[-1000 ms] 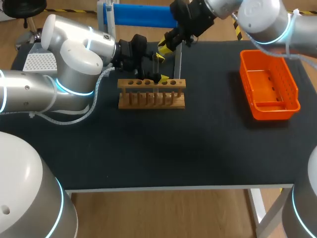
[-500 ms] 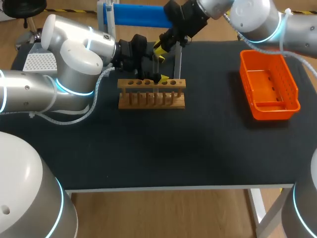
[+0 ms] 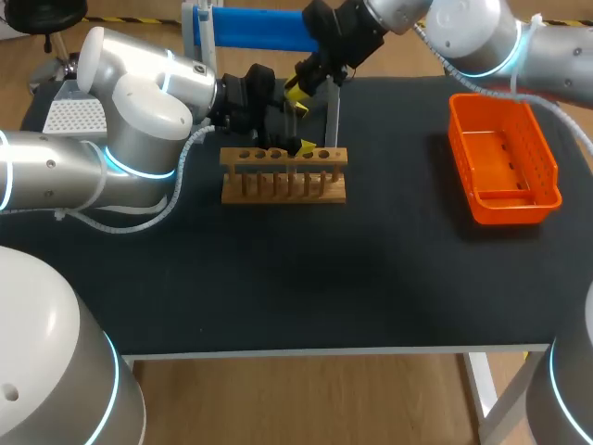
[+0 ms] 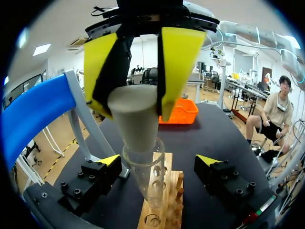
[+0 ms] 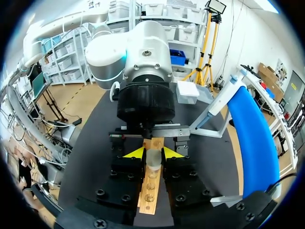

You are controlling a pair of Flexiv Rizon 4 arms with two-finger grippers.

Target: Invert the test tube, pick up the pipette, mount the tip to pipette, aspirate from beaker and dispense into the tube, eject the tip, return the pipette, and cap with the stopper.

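A clear test tube (image 4: 148, 179) stands upright in the wooden rack (image 3: 283, 176) between the fingers of my left gripper (image 4: 159, 164), which is wide open and touches nothing. Just above it, my right gripper (image 3: 298, 85) is shut on a beige cone-shaped stopper (image 4: 136, 119). The stopper's narrow end points down at the tube's mouth. From the right wrist, the stopper (image 5: 153, 160) sits between the yellow tips over the rack (image 5: 148, 200), hiding the tube. My left gripper (image 3: 287, 130) is at the rack's back edge.
An orange basket (image 3: 505, 158) lies at the table's right. A blue-topped stand (image 3: 255, 28) with grey legs rises just behind the rack. A white tip box (image 3: 72, 116) sits at the far left behind my left arm.
My right gripper has shifted a little to the left with the stopper, over the rack. The left arm and the rack have not moved.
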